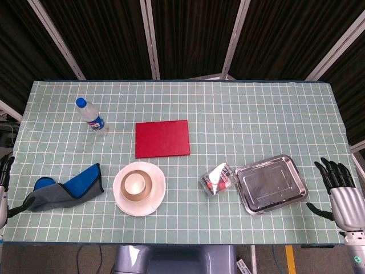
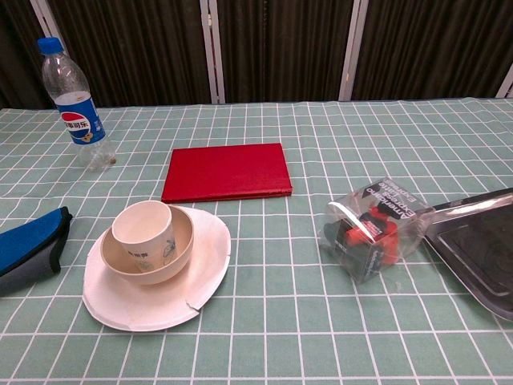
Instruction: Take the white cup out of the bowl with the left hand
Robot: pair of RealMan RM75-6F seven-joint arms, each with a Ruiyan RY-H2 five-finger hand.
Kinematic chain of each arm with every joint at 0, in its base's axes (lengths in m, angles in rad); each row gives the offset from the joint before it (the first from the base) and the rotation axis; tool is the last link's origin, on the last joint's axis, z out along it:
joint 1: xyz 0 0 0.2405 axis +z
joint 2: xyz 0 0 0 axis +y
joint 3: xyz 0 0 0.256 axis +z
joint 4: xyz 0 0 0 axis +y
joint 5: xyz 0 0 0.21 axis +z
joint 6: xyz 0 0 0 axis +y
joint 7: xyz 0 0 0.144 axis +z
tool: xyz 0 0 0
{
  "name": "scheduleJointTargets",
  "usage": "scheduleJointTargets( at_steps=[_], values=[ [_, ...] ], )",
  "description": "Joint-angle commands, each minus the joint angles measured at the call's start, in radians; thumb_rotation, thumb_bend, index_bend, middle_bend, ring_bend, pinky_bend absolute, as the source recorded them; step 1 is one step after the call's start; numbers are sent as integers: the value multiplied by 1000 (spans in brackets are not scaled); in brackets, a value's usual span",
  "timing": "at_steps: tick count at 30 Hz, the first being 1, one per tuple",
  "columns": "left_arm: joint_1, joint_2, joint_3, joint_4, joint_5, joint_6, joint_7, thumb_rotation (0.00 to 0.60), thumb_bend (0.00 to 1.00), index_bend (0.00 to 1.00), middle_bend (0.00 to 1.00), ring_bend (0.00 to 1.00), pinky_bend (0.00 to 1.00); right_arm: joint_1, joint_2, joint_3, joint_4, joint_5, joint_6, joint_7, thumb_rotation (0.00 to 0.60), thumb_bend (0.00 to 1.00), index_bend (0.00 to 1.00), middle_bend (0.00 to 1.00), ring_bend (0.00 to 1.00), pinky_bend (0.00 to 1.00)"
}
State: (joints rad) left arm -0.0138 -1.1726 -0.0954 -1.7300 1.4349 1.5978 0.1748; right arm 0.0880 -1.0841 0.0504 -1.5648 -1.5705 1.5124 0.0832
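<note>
Inside the tan bowl point(image 2: 180, 249) stands an upright white cup point(image 2: 144, 233), faintly printed.

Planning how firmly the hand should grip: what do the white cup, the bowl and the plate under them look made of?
White cup: matte with a faint print, likely paper or thin plastic. Bowl: tan, smooth, dull sheen, probably plastic or melamine. Plate: white, matte, with a thin edge cracked near the front, so likely foam or paper; hard to be sure.

One white cup point(image 2: 144, 232) sits in one tan bowl point(image 2: 178, 246) on one white paper plate point(image 2: 204, 277). The green checked table point(image 1: 256, 125) also holds one clear plastic bottle point(image 1: 92, 117), one red flat board point(image 1: 162, 138), one blue-grey cloth point(image 1: 65, 189), one clear plastic packet point(image 1: 219, 179) and one metal tray point(image 1: 271, 184). Two robot hands show, one at the left edge point(image 1: 4, 171) and one at the right point(image 1: 342, 191).
</note>
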Motion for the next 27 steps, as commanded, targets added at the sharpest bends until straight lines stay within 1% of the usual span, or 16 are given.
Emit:
scheduleJointTargets(
  at_steps=[1, 13, 19, 23, 24, 26, 27],
  values=[
    [0, 0, 0, 0, 1, 0, 0, 600, 0, 0, 0, 0, 0, 0, 0, 0, 0, 2, -2, 0, 600, 37, 30, 0, 0, 0],
    [-3, -2, 5, 1, 10, -3, 1, 600, 0, 0, 0, 0, 0, -1, 3, 2, -4, 0, 3, 3, 600, 37, 30, 0, 0, 0],
    [-13, -4, 8, 6, 17, -18, 3, 600, 0, 0, 0, 0, 0, 0, 1, 2, -7, 4, -1, -4, 600, 36, 30, 0, 0, 0],
    [-32, -7, 12, -2, 43, -38, 21, 600, 0, 2, 0, 0, 0, 1, 2, 4, -9, 9, -6, 1, 600, 37, 30, 0, 0, 0],
    [-37, -9, 13, -4, 49, -42, 25, 600, 0, 20, 0, 0, 0, 2, 3, 5, -9, 10, -6, 3, 600, 36, 30, 0, 0, 0],
    [-59, -18, 14, -11, 70, -64, 35, 600, 8, 91, 0, 0, 0, 1, 5, 7, -8, 14, -5, 8, 600, 35, 30, 0, 0, 0],
    [-70, -24, 13, -13, 78, -74, 39, 600, 26, 155, 0, 0, 0, 1, 6, 8, -7, 16, -5, 10, 600, 35, 30, 0, 0, 0]
  ],
)
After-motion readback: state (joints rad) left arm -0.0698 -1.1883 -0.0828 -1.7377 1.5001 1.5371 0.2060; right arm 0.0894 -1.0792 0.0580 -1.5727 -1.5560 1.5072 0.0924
